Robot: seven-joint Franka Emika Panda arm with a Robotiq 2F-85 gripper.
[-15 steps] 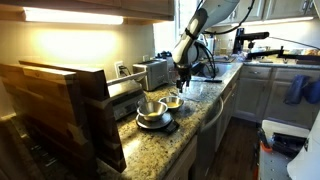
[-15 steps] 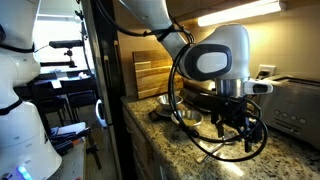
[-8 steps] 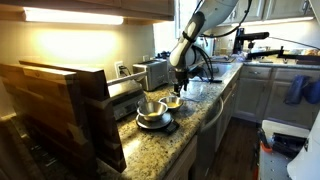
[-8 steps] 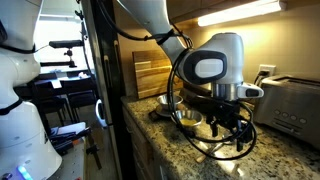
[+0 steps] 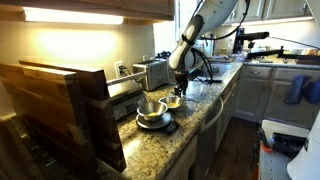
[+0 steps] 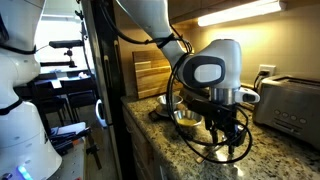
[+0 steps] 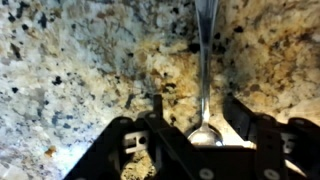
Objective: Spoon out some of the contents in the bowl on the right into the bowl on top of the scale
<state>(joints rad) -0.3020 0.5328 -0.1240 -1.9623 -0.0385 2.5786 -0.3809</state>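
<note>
A metal spoon (image 7: 205, 70) lies flat on the speckled granite counter (image 7: 70, 70), its bowl end toward the wrist camera. My gripper (image 7: 197, 108) straddles it, and both dark fingers (image 7: 155, 105) stand apart from the spoon with gaps on either side. In an exterior view my gripper (image 5: 181, 88) hangs low over the counter just behind the small bowl on the right (image 5: 172, 101). The steel bowl (image 5: 152, 113) sits on the dark scale (image 5: 162, 127) nearer the camera. I cannot make out the contents. My gripper (image 6: 228, 132) also shows beside a steel bowl (image 6: 186, 120).
A toaster (image 5: 152, 72) stands against the back wall, and it shows again as a toaster (image 6: 290, 100) beside the arm. Wooden boards (image 5: 55, 105) fill the near end of the counter. The counter's front edge (image 5: 205, 120) runs close by the bowls. Black cables (image 6: 195, 150) loop under the wrist.
The gripper has come down closer to the counter and shifted a little toward the bowls, with its fingers now on either side of the spoon.
</note>
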